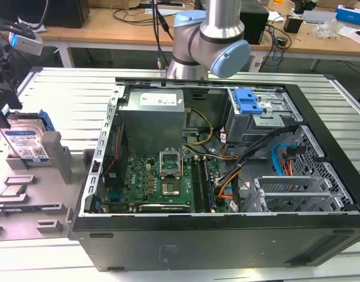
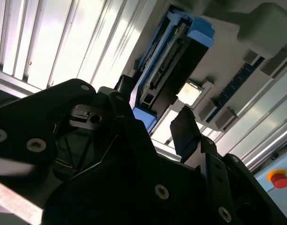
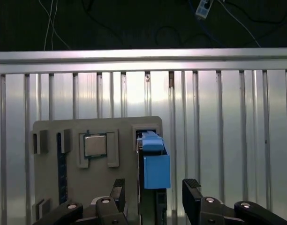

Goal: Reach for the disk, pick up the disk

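From where I stand there is one flat silver hard drive with a blue-and-white label and a blue plastic carrier frame, the disk of this job. It sits at the exterior view's far left, well apart from the single open black computer tower case lying on the ribbed metal table.

The disk stands on edge in a slot of one grey plastic fixture plate, just beside a grey upright post. Its labelled broad face is turned toward the exterior camera and tilted somewhat upward. Whether its long axis stands up or runs along the plate I cannot tell.

In the first wrist view the one black two-fingered gripper hangs over the disk's narrow blue edge. Its two fingers are spread apart, one on each broad side, with a gap showing to each. One square silver processor chip lies in a pocket of the plate beside it.

Inside the case I count one grey power-supply box and one blue-latched grey drive cage.
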You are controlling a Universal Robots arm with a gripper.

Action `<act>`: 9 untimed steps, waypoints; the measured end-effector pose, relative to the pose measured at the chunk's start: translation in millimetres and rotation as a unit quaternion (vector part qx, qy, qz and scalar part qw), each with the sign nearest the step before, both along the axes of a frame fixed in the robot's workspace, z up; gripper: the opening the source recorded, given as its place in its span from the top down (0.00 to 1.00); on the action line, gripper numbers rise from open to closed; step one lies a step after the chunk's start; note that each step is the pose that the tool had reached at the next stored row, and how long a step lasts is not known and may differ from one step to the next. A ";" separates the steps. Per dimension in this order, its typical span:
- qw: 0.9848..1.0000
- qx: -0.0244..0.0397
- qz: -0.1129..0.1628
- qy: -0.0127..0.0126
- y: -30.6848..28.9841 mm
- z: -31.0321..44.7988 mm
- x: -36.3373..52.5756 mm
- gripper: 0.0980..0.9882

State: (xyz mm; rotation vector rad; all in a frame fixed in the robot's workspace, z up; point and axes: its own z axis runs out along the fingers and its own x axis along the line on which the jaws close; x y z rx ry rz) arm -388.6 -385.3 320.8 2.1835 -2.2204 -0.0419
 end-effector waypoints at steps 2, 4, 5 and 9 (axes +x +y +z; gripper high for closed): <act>1.000 0.000 0.002 0.000 0.0 -5.2 -2.2 0.43; 1.000 0.000 0.006 0.000 -0.1 -8.9 -2.7 0.43; 1.000 0.000 0.008 0.000 0.0 -10.8 -2.9 0.43; 1.000 0.000 0.013 0.000 0.0 -26.0 -3.9 0.43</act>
